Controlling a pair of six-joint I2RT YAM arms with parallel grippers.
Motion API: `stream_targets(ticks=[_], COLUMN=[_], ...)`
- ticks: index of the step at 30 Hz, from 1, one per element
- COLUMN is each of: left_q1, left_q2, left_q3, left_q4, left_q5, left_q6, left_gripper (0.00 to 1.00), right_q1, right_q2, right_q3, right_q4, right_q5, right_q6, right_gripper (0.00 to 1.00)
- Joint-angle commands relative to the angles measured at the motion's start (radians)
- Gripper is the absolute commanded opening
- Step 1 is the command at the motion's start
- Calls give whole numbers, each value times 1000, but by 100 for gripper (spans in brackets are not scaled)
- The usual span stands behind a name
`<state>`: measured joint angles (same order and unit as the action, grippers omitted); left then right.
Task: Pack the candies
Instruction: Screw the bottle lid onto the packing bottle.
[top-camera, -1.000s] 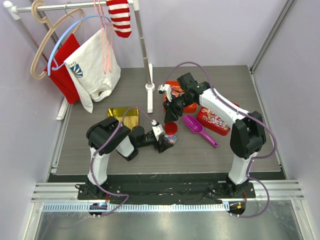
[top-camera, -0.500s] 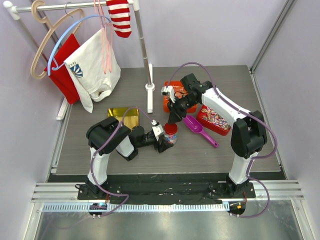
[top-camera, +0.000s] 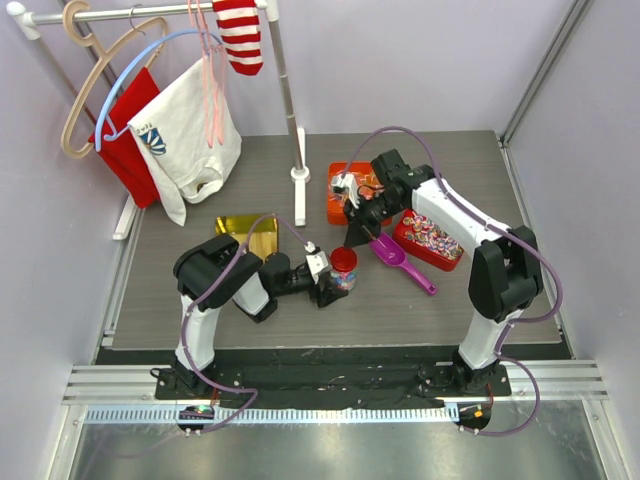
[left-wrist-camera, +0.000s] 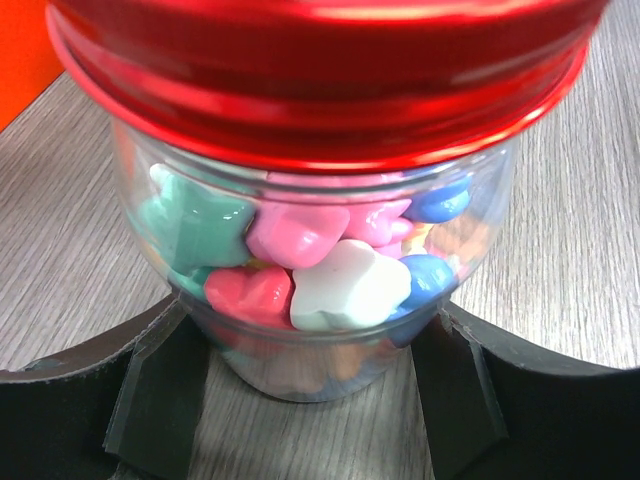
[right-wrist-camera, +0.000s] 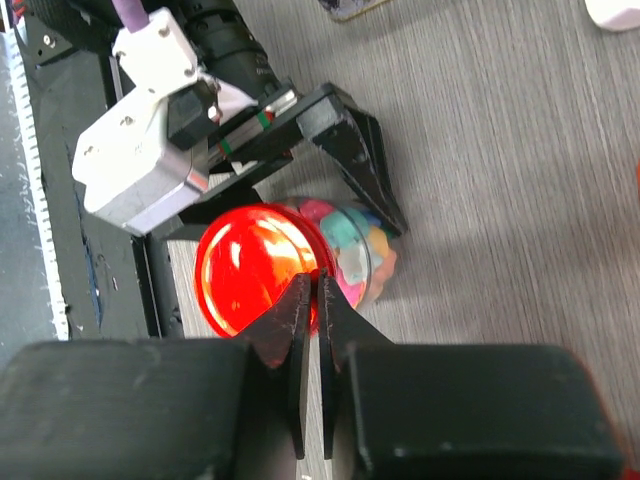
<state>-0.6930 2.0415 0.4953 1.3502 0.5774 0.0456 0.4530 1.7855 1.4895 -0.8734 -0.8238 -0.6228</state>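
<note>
Red lid (right-wrist-camera: 255, 270) on glass jar (left-wrist-camera: 320, 330), upright on table (top-camera: 450, 310); candies (left-wrist-camera: 300, 255) inside. Left gripper (left-wrist-camera: 310, 400) clasps jar base. Right gripper (right-wrist-camera: 310, 300) pinched together, empty, over lid. Risk: lid possibly loose; a nudge tips jar, spilling.

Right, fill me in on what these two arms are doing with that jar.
The left gripper grips a small clear jar standing on the table, full of pastel candies and with its red lid on. The right gripper is shut and empty, its tips just over the lid's edge; whether they touch it is unclear. A purple scoop lies nearby on the table.
</note>
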Motion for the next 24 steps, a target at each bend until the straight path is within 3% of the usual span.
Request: stream_targets(ticks=[1,17,22,24], left_q1=[0,3,3,3], left_q2=[19,20,22,22], left_q3=[11,15,14,15], left_q4=[196,194,194,194], left_q5=[-16,-30,-27,-25], left_q6=[-1,-13,-13,-15], left_gripper=[42,38,38,38], right_q1=[-4,-4,-7,-7], right_q2=[-58,-165,-212,-210], right_q3=[-37,-147,-69,-34], right_q4=[-111,-248,-216,-196], right_q5=[17,-11,47,58], right_q6=[-46,-146,-124,-100], right_gripper=[9,7,12,20])
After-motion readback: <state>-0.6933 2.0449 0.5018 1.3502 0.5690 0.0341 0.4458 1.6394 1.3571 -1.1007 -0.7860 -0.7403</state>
